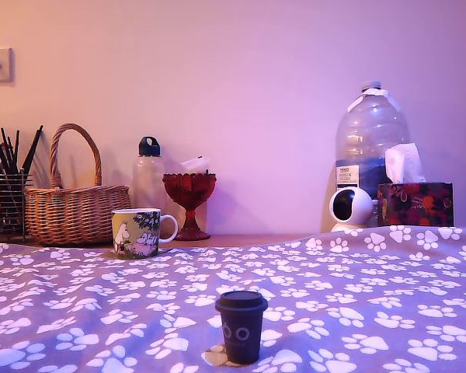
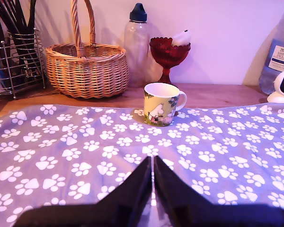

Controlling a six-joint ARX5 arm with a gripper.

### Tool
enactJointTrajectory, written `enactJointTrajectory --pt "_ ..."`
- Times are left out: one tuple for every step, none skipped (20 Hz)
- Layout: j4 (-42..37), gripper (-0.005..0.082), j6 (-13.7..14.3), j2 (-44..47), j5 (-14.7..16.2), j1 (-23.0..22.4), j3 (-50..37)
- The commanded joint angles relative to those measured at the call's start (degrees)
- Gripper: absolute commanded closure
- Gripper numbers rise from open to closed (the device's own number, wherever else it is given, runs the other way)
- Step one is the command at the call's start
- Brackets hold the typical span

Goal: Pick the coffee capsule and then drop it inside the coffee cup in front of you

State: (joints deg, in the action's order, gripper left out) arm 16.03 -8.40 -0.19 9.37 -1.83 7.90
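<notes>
purple paw-print cloth [image 1: 357, 295] covers the work surface in front of a plain wall. coffee capsule [image 1: 241, 326] stands upright on the cloth near the front edge of the exterior view, well apart from the coffee cup [image 1: 137, 231]. coffee cup stands upright at the cloth's far edge, handle toward the exterior view's right, near a wicker basket [image 1: 76, 210] and a red goblet [image 1: 189, 194]. gripper [image 2: 152, 189] appears in the wrist view only: fingers [image 2: 132, 194] pressed together, nothing between them, pointing toward the cup.
</notes>
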Motion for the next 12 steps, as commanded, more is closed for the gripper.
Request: enactJointTrajectory --pt "-3.85 0.0793 0.83 -0.52 8.22 -0.22 0.96" --pt "-3.85 0.0793 0.81 -0.52 8.59 -0.22 0.96" --pt "-3.85 0.0793 0.81 -0.52 8.66 -0.22 0.96" --pt "-3.85 0.0793 0.79 -0.52 8.66 -0.22 0.96" --pt "-3.91 0.0793 0.74 -0.52 8.66 -0.22 0.96" --pt "-3.89 0.0793 0.74 -0.52 8.70 -0.22 0.96" --pt "-3.85 0.0793 0.66 -0.52 8.87 -0.22 0.98" --pt "-4.02 0.0793 -0.02 -0.52 9.49 -0.22 0.98" --pt "-4.24 0.0793 -1.25 -0.52 10.01 -0.22 0.98" --pt "-4.46 0.0793 -2.05 -0.52 10.97 -0.22 0.96" --pt "-4.52 0.0793 -2.14 -0.52 11.56 -0.22 0.96" --pt "-4.55 0.0793 -2.34 -0.52 11.91 -0.22 0.96"
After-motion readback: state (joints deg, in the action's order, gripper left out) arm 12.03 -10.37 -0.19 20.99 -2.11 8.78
